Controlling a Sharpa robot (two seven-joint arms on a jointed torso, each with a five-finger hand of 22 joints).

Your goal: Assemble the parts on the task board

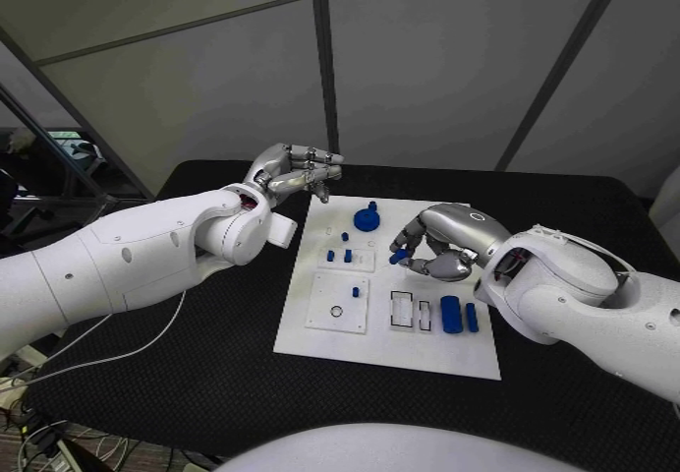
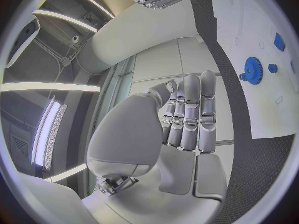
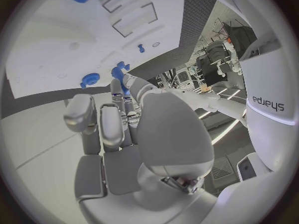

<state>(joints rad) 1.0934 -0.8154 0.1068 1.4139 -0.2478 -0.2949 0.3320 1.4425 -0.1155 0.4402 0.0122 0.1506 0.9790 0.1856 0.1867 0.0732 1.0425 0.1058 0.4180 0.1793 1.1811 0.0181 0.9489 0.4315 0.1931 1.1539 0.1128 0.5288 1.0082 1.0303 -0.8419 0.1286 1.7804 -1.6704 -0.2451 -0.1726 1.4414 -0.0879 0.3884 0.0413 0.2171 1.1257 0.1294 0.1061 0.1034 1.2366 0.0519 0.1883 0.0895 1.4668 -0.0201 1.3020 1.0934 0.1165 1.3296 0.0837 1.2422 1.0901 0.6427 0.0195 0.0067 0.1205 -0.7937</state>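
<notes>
The white task board (image 1: 323,334) lies in the middle of the black table. A blue gear (image 1: 368,218) and a few small blue pegs (image 1: 347,255) stand at its far end. Two long blue parts (image 1: 451,315) lie at its near right, beside empty slots (image 1: 403,310). My right hand (image 1: 446,246) hovers over the board's right side and pinches a small blue part (image 1: 401,258) at its fingertips; the part (image 3: 118,72) shows past the fingers of that hand (image 3: 124,119). My left hand (image 1: 298,172) is raised beyond the board's far left corner, fingers curled in on nothing; its wrist view shows the hand (image 2: 187,114), the gear (image 2: 252,69) and the board (image 2: 261,35).
A raised white block with a ring (image 1: 336,312) sits on the board's near left. Black table surface (image 1: 185,374) surrounds the board. Cables hang off the table's left edge (image 1: 85,344).
</notes>
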